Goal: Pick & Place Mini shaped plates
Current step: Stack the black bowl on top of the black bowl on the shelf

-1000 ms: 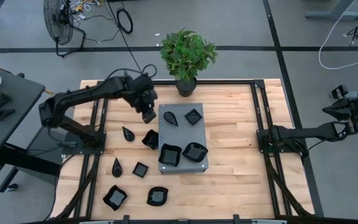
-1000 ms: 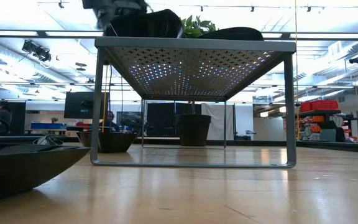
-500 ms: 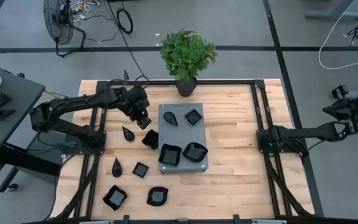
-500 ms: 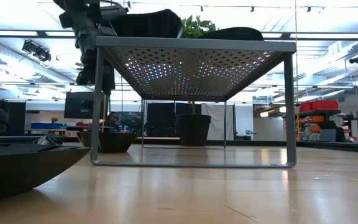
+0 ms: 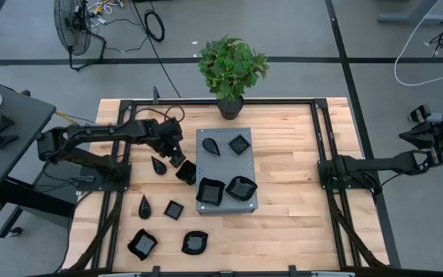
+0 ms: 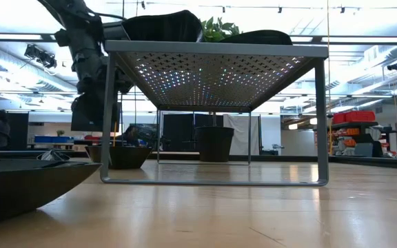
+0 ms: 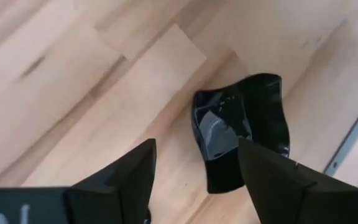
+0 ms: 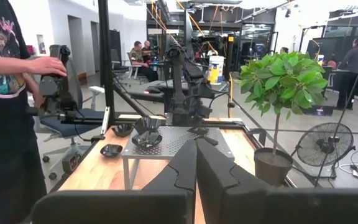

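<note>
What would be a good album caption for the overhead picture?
Open left gripper hovers beside the grey slab over a black mini plate on the table; right gripper waits far off.

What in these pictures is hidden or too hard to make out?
- High view: the left gripper is in sight at the end of its arm, but its open fingers show clearly only in the left wrist view, over a black plate.
- Low view: plates on the grey stand show only as rims above its edge.
- Low view: the near plate is cut off by the picture's edge.
- High view: the right gripper, shut, waits off the table, too small for detail.
</note>
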Action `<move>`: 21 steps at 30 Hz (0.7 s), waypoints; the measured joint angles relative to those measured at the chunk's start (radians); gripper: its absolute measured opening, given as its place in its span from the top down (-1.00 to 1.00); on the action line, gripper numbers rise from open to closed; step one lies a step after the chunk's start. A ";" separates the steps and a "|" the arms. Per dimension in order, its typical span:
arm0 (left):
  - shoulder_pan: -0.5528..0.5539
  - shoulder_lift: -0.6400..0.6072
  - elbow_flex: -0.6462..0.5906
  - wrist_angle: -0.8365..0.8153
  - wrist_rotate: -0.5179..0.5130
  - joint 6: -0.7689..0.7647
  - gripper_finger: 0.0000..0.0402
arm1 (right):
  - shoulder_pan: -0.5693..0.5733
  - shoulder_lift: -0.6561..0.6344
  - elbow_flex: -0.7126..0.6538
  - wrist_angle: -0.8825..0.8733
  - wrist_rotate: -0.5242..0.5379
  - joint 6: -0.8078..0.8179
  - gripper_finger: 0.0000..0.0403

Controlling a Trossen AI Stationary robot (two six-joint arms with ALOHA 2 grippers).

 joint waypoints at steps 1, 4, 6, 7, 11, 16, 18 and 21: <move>-0.009 0.000 -0.002 -0.001 -0.002 -0.006 -0.17 | 0.000 0.000 0.000 0.000 0.000 0.000 0.92; -0.034 0.000 -0.002 0.013 -0.031 -0.024 -0.17 | 0.000 0.000 0.000 0.000 0.000 0.000 0.92; -0.052 0.000 -0.002 0.015 -0.065 -0.053 -0.18 | 0.000 0.000 0.000 0.000 0.000 0.000 0.92; -0.061 0.004 -0.002 0.021 -0.080 -0.075 -0.18 | 0.000 0.000 0.000 0.000 0.000 0.000 0.92; -0.088 0.014 -0.001 0.030 -0.093 -0.157 -0.18 | 0.000 0.000 0.000 0.000 0.000 0.000 0.92; -0.124 0.020 -0.001 0.023 -0.096 -0.235 -0.18 | 0.000 0.000 0.000 0.000 0.000 0.000 0.92; -0.131 0.020 -0.002 0.020 -0.109 -0.250 -0.18 | 0.000 0.000 0.000 0.000 0.000 0.000 0.92; -0.139 0.020 -0.025 0.039 -0.117 -0.259 -0.18 | 0.000 0.000 0.000 0.000 0.000 0.000 0.92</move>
